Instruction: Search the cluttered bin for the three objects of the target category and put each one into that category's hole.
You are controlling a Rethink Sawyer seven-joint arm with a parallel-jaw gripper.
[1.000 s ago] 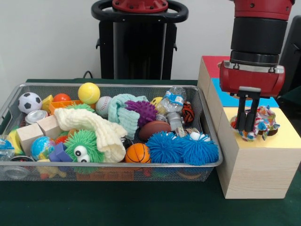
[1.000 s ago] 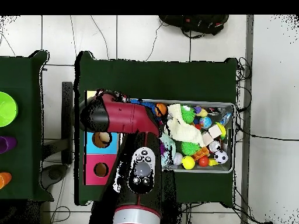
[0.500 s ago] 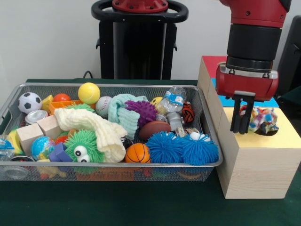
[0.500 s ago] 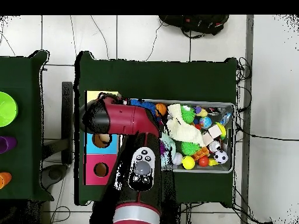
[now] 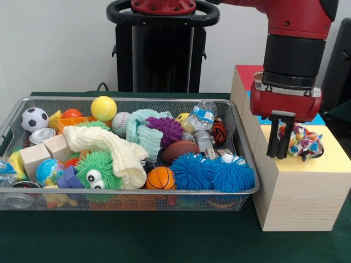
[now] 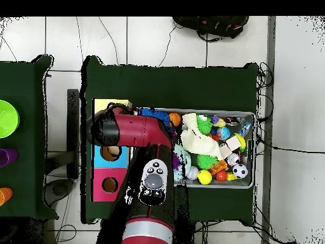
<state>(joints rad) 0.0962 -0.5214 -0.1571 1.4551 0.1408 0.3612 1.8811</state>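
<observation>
A knotted multicoloured rope toy rests on the yellow face of the nearest pale wooden box, covering most of its hole. My gripper hangs just left of the toy, closed and empty, its fingertips level with the toy's lower part. The silver wire-mesh bin stands left of the boxes, full of toys; no other rope toy shows clearly in it. In the overhead view my arm covers the gripper and most of the yellow face; the bin lies to the right.
Two fuzzy blue spiky balls lie at the bin's near right corner. A cream knit cloth, balls, wooden blocks and jars fill the bin. The blue-faced box and red-faced box stand beside the yellow one.
My gripper moved down a little and shifted left. The toy stays on the yellow face.
</observation>
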